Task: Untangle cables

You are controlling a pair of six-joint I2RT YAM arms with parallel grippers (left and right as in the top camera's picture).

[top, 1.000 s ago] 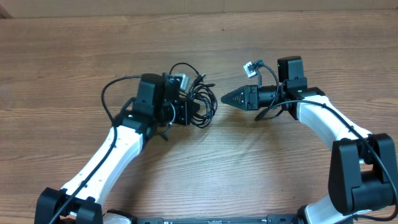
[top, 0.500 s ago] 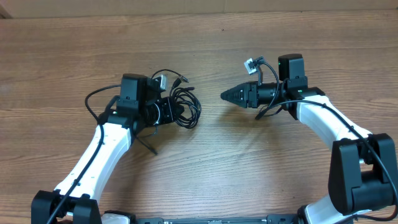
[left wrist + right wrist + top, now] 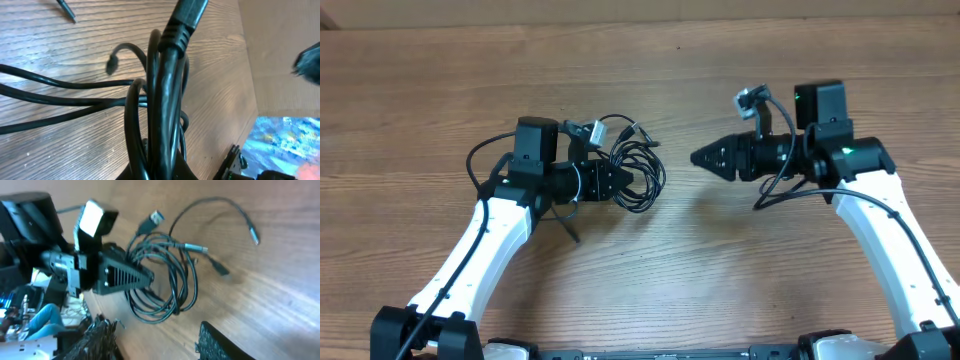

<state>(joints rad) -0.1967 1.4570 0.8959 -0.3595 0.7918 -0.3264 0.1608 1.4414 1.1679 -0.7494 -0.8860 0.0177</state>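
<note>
L pincer (image 3: 618,183) is clamped on the cables (image 3: 642,176); its wrist cam shows the black cables (image 3: 162,100) running down into closed jaws, bunched right at the tips; the rest of the loops hang in the air just ahead of those tips, w/ plug ends (image 3: 156,217) fanned out beyond, away from the wrist; R pincer (image 3: 703,157) faces the L one tip to tip, near the tangle but not touching; nothing in it; its fingers (image 3: 102,339) show spread apart at the bottom of its own cam, i.e. open; cables sit straight ahead of it, btwn the two pincers, nearer L.
</note>
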